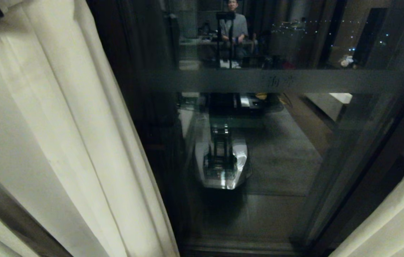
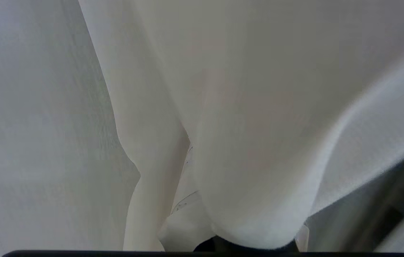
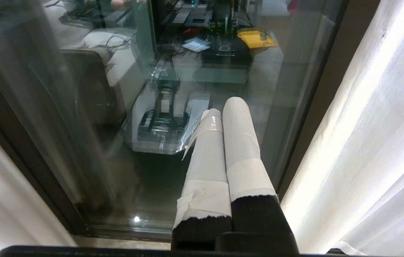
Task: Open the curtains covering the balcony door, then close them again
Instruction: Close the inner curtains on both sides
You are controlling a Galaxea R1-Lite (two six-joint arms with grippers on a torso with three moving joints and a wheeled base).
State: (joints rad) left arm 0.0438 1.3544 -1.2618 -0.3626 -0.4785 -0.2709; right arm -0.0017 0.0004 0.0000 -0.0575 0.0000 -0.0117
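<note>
Closely, curtains (image 2: 259, 125) over left gripper (image 2: 245, 244).

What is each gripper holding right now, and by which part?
The left gripper is shut on a fold of the left curtain. The right gripper is shut and holds nothing.

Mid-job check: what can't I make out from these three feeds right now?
- Left gripper: hidden in the left wrist view by the left curtain draped over it; the head view's edge cuts it off.
- Curtain tops and rail: above every view's edge.
- Balcony beyond the balcony door: masked by room reflections.
- Right curtain: only its edge shows beside the right gripper.
</note>
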